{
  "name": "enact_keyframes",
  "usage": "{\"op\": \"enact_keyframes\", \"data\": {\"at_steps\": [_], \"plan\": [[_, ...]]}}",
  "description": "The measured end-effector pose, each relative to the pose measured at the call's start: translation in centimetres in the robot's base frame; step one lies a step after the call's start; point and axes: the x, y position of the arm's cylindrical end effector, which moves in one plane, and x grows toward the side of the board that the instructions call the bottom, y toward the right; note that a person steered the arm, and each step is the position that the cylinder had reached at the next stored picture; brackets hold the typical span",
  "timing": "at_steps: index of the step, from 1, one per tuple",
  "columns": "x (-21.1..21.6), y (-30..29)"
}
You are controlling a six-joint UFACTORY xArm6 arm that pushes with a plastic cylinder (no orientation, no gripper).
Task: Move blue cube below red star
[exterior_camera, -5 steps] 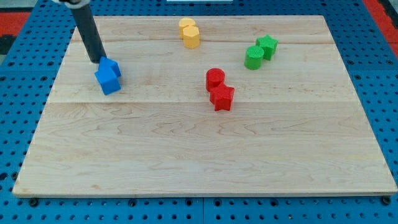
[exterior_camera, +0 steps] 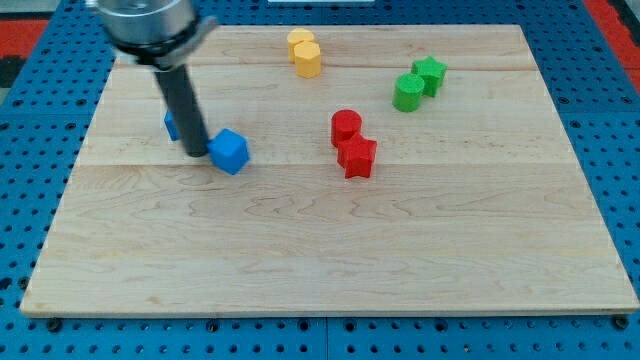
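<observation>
Your tip (exterior_camera: 197,153) touches the blue cube (exterior_camera: 229,152) from the left-edge side; no end effector to open. Cube sits left of red star (exterior_camera: 357,157), surface (exterior_camera: 320,270) centre-left. Remaining: push it under the star, toward bottom edge.

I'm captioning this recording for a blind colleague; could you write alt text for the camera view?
My tip, the tool end of a dark rod, rests on a pale wooden board against the view's left side of a blue cube, with another blue block partly hidden behind the rod. To the right sit a red star touching a red cylinder; yellow blocks and green blocks lie nearer the top.
</observation>
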Motion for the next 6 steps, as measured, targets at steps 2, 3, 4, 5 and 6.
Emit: {"op": "enact_keyframes", "data": {"at_steps": [2, 3, 4, 5, 6], "plan": [[3.8, 6.8], [1.4, 4.5], [2.3, 9.7], [9.4, 16.9], [13.1, 24.4]]}}
